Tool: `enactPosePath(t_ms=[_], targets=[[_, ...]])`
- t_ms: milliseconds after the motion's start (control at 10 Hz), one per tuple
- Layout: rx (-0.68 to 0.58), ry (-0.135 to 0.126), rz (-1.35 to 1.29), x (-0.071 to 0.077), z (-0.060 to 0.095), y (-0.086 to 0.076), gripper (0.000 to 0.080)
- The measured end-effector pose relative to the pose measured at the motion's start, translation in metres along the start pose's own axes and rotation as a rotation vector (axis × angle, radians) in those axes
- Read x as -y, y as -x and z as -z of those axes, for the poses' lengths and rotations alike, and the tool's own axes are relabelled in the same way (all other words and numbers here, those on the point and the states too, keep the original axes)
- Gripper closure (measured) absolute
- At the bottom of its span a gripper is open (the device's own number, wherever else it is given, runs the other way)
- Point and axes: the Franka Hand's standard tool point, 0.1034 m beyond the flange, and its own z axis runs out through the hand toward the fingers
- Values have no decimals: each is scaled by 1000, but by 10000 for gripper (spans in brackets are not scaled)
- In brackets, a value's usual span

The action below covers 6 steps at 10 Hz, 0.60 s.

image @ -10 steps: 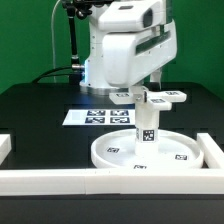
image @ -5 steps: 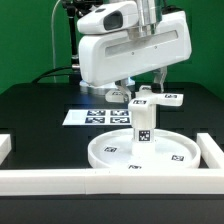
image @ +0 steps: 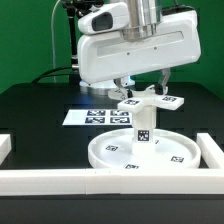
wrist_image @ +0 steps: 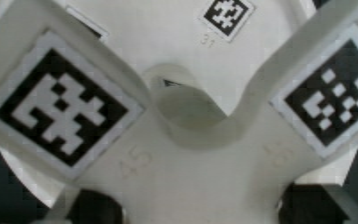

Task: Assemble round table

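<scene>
The large rimmed round disc [image: 112,152] lies flat on the black table. The short cylindrical leg [image: 144,128] stands upright at its middle. The flat cross-shaped foot [image: 165,101] sits on top of the leg, its tagged arms spread out. My gripper [image: 145,90] comes down from above and is shut on the foot's centre. In the wrist view the foot [wrist_image: 194,110] fills the picture, with its centre between my dark fingertips [wrist_image: 96,206]; the gripper [wrist_image: 211,205] has no gap at either pad.
The marker board [image: 92,116] lies behind the disc, towards the exterior view's left. Long white rail bars run along the front [image: 100,181] and the exterior view's right [image: 213,150], with an end at the left [image: 4,146].
My wrist has turned a good way round above the leg, and the cross-shaped foot has turned with it. The disc and leg have stayed in place.
</scene>
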Motion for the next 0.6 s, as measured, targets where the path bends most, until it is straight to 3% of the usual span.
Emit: enactPosePath(t_ms=[300,600], targets=[[-32,-4,-273,0,0,-2,361],[-56,-25,-603,6,-1,-4,361]])
